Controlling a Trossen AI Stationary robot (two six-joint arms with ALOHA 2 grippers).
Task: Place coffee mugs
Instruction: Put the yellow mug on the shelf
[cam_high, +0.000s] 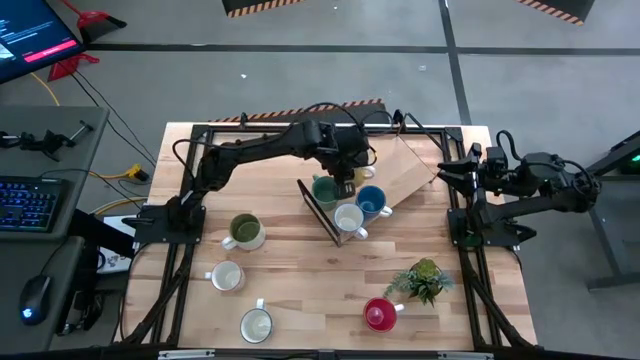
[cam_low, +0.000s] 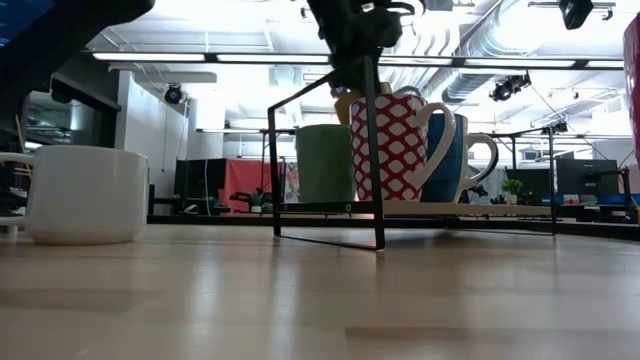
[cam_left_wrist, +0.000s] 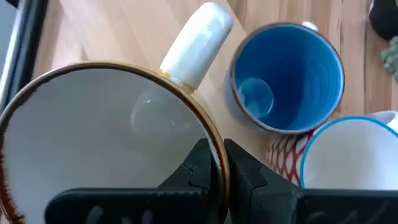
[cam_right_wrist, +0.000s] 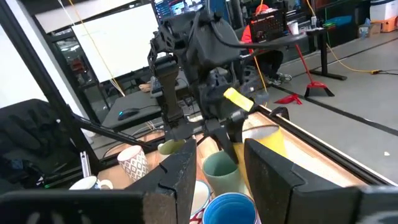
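While the right arm (cam_high: 520, 185) waits folded at the table's (cam_high: 300, 300) right edge, the left arm (cam_high: 260, 150) reaches across to the black rack (cam_high: 322, 212) at mid-table. The left wrist view shows its grip: the left gripper (cam_left_wrist: 217, 163) pinches the gold rim of a yellow mug (cam_left_wrist: 106, 137), beside a blue mug (cam_left_wrist: 287, 76). The right gripper (cam_right_wrist: 217, 163) stands apart, empty. 4 more mugs sit nearer the front edge.

A white mug (cam_low: 85, 193) stands on the table (cam_low: 320, 300). Further back, a black wire frame (cam_low: 325, 150) surrounds a green mug (cam_low: 323, 164), a red-patterned mug (cam_low: 392, 148) and a blue mug (cam_low: 452, 160).
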